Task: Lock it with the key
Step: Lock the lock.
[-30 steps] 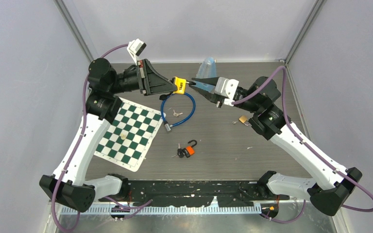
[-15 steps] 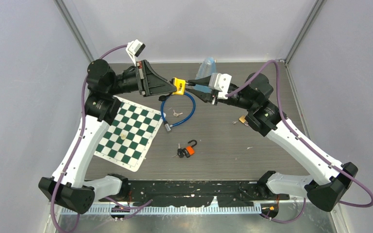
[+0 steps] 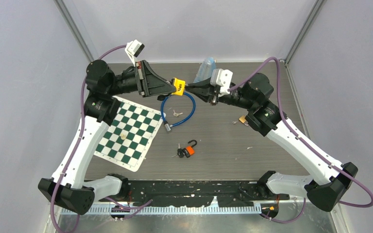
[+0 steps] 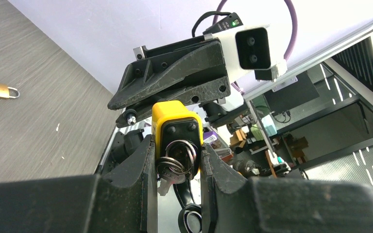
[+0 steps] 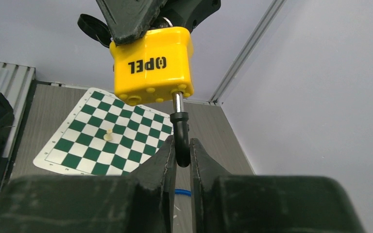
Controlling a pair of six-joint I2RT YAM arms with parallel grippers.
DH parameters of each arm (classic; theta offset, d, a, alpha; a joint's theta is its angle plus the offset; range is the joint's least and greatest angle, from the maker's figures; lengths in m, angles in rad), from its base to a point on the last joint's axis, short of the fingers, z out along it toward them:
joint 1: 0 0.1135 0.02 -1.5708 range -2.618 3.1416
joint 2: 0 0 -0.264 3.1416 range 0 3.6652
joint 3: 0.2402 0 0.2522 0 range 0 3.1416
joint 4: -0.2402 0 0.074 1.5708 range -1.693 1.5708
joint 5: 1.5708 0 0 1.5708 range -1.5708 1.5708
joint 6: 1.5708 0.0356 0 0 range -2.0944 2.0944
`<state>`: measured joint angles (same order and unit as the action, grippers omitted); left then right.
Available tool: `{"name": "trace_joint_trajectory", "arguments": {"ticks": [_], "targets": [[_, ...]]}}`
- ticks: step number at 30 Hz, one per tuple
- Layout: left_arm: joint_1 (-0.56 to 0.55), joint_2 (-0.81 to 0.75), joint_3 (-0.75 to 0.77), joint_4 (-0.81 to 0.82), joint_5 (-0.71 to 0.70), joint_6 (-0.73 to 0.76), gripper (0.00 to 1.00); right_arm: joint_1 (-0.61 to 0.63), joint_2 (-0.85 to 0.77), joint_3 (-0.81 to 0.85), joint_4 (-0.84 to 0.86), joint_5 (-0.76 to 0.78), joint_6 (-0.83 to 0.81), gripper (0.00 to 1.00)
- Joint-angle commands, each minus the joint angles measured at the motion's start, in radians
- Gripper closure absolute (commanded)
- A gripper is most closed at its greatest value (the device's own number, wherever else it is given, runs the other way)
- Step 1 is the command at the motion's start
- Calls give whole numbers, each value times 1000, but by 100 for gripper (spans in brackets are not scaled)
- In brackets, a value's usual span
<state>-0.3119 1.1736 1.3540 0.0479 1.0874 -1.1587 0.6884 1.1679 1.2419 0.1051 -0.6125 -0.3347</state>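
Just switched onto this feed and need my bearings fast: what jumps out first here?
The yellow padlock is held in mid-air over the back of the table. The left gripper clamps its body, with a bunch of keys hanging at its base, while the right gripper pinches its black shackle. Next comes the green-and-white chessboard on the table's left side, with one pale pawn standing on it.

Mid-air padlock [image 3: 179,86] between left gripper [image 3: 173,87] and right gripper [image 3: 189,88], chessboard [image 3: 126,133] at left — cable lock [image 3: 192,103] beside it
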Motion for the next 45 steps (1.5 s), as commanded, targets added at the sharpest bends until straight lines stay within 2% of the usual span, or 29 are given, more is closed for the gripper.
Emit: {"name": "trace_joint_trajectory", "arguments": {"ticks": [1,8,15,21,26,29,32,36,40,45], "targets": [[11,-31,-10,28,-19,60,100,-8,-37,6,131,-17,184,95],[11,-47,-56,12,-31,204,100,-14,-61,12,143,12,378,95],[11,-64,-117,-43,-52,470,100,-15,3,172,-78,-114,497,95],[11,-80,-175,50,-8,552,99,-16,-9,222,-198,-123,507,95],[11,-73,-193,141,20,579,70,-13,-43,226,-269,-92,403,95],[11,-57,-209,235,22,558,54,-13,-60,208,-251,-83,352,95],[11,-40,-231,350,31,536,43,-13,-68,201,-250,-67,297,95],[13,-16,-231,406,40,540,35,-14,-84,196,-256,-50,173,95],[13,-8,-203,423,82,547,31,-13,-58,263,-370,-7,69,95],[22,-44,-169,346,119,656,23,-14,-47,298,-460,22,7,95]]}}
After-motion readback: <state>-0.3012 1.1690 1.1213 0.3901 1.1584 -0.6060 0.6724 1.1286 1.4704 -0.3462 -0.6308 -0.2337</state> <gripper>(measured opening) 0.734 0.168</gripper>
